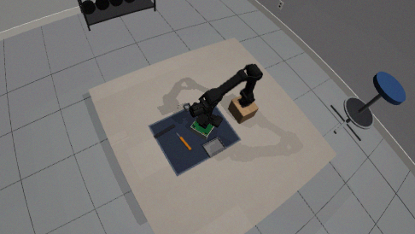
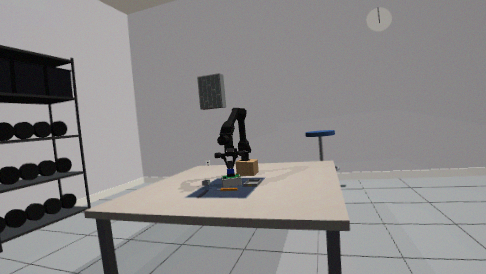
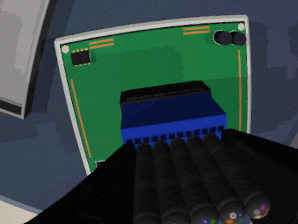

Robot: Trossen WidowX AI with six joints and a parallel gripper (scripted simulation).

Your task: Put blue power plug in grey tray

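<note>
Jaws [image 1: 205, 124] [image 2: 230, 169] grip plug [image 2: 230, 172] [image 3: 175, 117]; tray [image 1: 213, 147] [image 2: 251, 183] [image 3: 20, 55] near board [image 1: 202, 128] [image 2: 232, 182] [image 3: 150, 65].

Matte black arm [image 1: 227, 87] [image 2: 230, 129], chunky rounded joints, slim links, black claw [image 1: 206, 125] [image 2: 230, 170] [image 3: 178, 147]

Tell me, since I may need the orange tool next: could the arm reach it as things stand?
Probably not yet: its gripper is shut on the blue plug, though nothing visibly covers the orange tool.

Arm arched, gripper [image 1: 206, 124] [image 2: 230, 171] [image 3: 178, 147] low, fingers clamped
</note>
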